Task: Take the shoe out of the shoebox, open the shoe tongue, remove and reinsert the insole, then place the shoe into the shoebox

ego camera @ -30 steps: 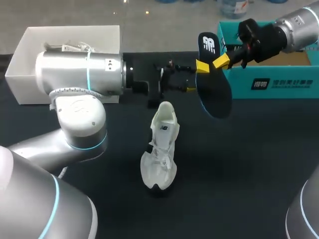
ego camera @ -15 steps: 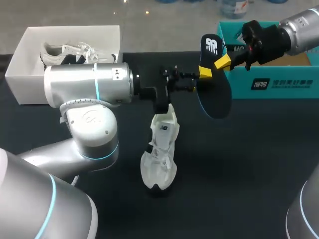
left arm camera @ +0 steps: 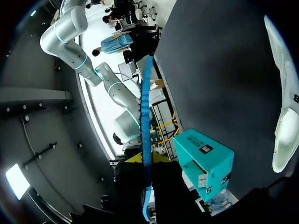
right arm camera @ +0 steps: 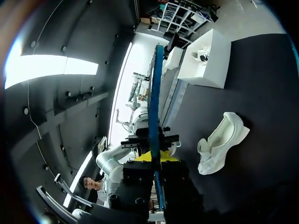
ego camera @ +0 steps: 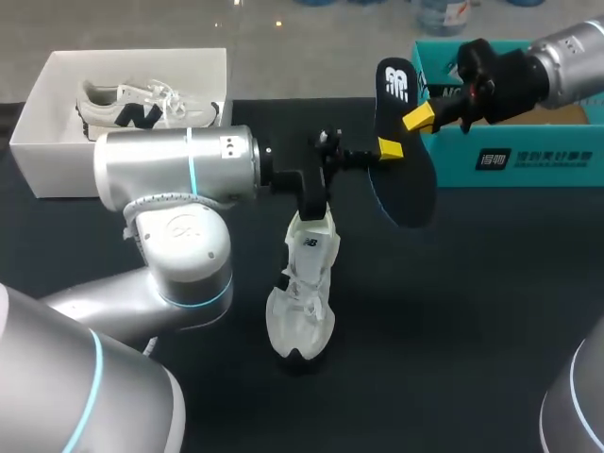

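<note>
A dark insole (ego camera: 406, 184) with a blue edge hangs upright in the air above the table's back right. My right gripper (ego camera: 420, 118) is shut on its upper part. My left gripper (ego camera: 385, 151) reaches across from the left and is shut on the insole's near edge, just below the right one. Both wrist views show the insole edge-on: the insole (left arm camera: 147, 107) runs between the left gripper (left arm camera: 145, 158) tips, and the insole (right arm camera: 155, 93) between the right gripper (right arm camera: 155, 156) tips. The white shoe (ego camera: 304, 283) stands on the black table below, also visible as the shoe (left arm camera: 285, 116) and the shoe (right arm camera: 219, 140).
A white shoebox (ego camera: 57, 165) at the back left holds a second shoe (ego camera: 132, 109). A teal box (ego camera: 528, 156) stands at the back right, behind the right gripper. My left arm's big links span the table's left half.
My left arm has swung right to the insole and its fingers have closed on the insole's edge. The right gripper has kept the insole almost still.
</note>
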### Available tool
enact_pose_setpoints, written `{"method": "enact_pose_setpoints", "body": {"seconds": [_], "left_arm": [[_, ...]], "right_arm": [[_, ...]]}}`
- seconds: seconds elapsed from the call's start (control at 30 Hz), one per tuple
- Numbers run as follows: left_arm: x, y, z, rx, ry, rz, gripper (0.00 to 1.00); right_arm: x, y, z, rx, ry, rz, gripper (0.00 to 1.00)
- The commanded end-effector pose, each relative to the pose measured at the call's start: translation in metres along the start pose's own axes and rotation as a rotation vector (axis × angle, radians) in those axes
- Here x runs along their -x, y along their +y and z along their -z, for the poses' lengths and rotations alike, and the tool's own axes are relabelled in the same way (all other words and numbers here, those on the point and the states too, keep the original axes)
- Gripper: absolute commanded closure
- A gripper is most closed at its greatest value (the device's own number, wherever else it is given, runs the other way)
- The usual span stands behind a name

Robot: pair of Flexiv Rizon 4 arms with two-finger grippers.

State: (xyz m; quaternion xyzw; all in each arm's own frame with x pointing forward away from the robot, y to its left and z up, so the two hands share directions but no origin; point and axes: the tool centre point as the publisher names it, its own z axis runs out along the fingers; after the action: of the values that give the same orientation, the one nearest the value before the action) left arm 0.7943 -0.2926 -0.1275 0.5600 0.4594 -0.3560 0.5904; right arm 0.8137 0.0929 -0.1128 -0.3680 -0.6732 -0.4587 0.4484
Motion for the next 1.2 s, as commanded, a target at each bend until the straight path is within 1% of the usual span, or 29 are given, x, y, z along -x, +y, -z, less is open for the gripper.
{"method": "enact_pose_setpoints", "body": {"seconds": [0.03, 0.1, 0.2, 0.23, 0.27, 0.33, 0.4, 0.5, 0.63, 0.77, 0.83, 0.87, 0.93, 0.97, 1.03, 1.13, 1.17, 1.2], "left_arm": [[0.003, 0.001, 0.008, -0.029, 0.004, 0.019, 1.00], [0.004, 0.003, 0.013, -0.032, 0.010, 0.031, 1.00], [0.003, 0.009, 0.022, -0.033, 0.014, 0.059, 1.00], [0.002, 0.011, 0.025, -0.034, 0.013, 0.068, 1.00], [0.001, 0.012, 0.028, -0.032, 0.013, 0.074, 1.00], [-0.001, 0.015, 0.031, -0.032, 0.014, 0.096, 1.00], [-0.003, 0.017, 0.034, -0.034, 0.015, 0.108, 1.00], [-0.004, 0.018, 0.036, -0.042, 0.016, 0.124, 1.00], [-0.002, 0.021, 0.039, -0.082, 0.003, 0.171, 1.00], [-0.001, 0.021, 0.040, -0.106, 0.021, 0.170, 1.00], [0.001, 0.021, 0.043, -0.116, 0.019, 0.182, 1.00], [0.002, 0.022, 0.044, -0.124, 0.023, 0.183, 1.00], [0.003, 0.021, 0.046, -0.134, 0.022, 0.190, 1.00], [0.003, 0.021, 0.047, -0.137, 0.024, 0.193, 1.00], [0.004, 0.021, 0.050, -0.140, 0.020, 0.198, 1.00], [0.005, 0.021, 0.052, -0.133, 0.014, 0.202, 1.00], [0.006, 0.021, 0.052, -0.128, 0.005, 0.208, 1.00], [0.006, 0.021, 0.052, -0.125, -0.002, 0.214, 1.00]], "right_arm": [[-0.005, -0.006, -0.006, 0.083, 0.014, 0.067, 0.00], [-0.010, -0.010, -0.004, 0.154, 0.012, 0.122, 0.00], [-0.016, -0.027, -0.002, 0.205, -0.003, 0.165, 0.00], [-0.019, -0.033, -0.002, 0.195, -0.009, 0.174, 0.00], [-0.021, -0.039, -0.001, 0.217, -0.002, 0.170, 0.00], [-0.028, -0.048, -0.001, 0.215, 0.004, 0.170, 0.00], [-0.033, -0.054, 0.001, 0.225, -0.009, 0.163, 0.00], [-0.033, -0.054, 0.001, 0.225, -0.009, 0.163, 0.00], [-0.033, -0.054, 0.001, 0.225, -0.009, 0.163, 0.00], [-0.033, -0.054, 0.001, 0.225, -0.009, 0.163, 0.00], [-0.022, -0.066, 0.005, 0.296, -0.093, -0.048, 0.00], [-0.019, -0.070, 0.005, 0.298, -0.104, -0.075, 0.00], [-0.015, -0.077, 0.001, 0.296, -0.025, -0.131, 0.00], [-0.012, -0.081, 0.000, 0.292, -0.016, -0.146, 0.00], [-0.011, -0.087, 0.003, 0.339, -0.041, -0.131, 0.00], [-0.010, -0.094, 0.008, 0.392, -0.014, -0.149, 0.00], [-0.010, -0.097, 0.012, 0.440, -0.009, -0.147, 0.00], [-0.010, -0.098, 0.015, 0.459, -0.010, -0.153, 0.00]]}}
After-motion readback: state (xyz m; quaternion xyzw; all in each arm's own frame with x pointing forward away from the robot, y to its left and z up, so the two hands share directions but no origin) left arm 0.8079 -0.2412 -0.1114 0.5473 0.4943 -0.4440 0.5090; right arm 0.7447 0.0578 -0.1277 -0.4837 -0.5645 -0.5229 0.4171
